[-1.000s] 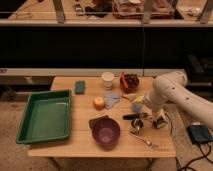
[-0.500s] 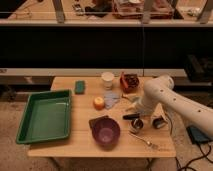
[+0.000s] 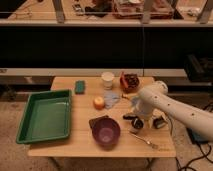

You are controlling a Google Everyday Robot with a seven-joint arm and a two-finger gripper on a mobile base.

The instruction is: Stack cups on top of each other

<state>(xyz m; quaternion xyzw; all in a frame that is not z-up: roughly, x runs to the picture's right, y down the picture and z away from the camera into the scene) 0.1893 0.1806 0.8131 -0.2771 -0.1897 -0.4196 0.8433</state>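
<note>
A taller white cup (image 3: pixel 107 80) stands upright at the back of the table. A light blue cloth (image 3: pixel 112 98) sits in front of it, beside a small orange object (image 3: pixel 99 102). A small round shiny thing (image 3: pixel 138 123), seemingly the steel cup, sits on the table's right half. My white arm (image 3: pixel 172 107) reaches in from the right. Its gripper (image 3: pixel 134 118) hangs low over the table just above that shiny thing, open, with nothing seen in it. The arm hides part of the table behind it.
A green tray (image 3: pixel 30 131) fills the table's left side, with a green sponge (image 3: pixel 79 87) behind it. A wide purple bowl (image 3: pixel 106 132) stands at the front centre, a dark red bowl (image 3: pixel 130 81) at the back, and a fork (image 3: pixel 145 140) near the front right edge.
The arm has moved down over the table, bringing the gripper closer to it. The cups have not moved.
</note>
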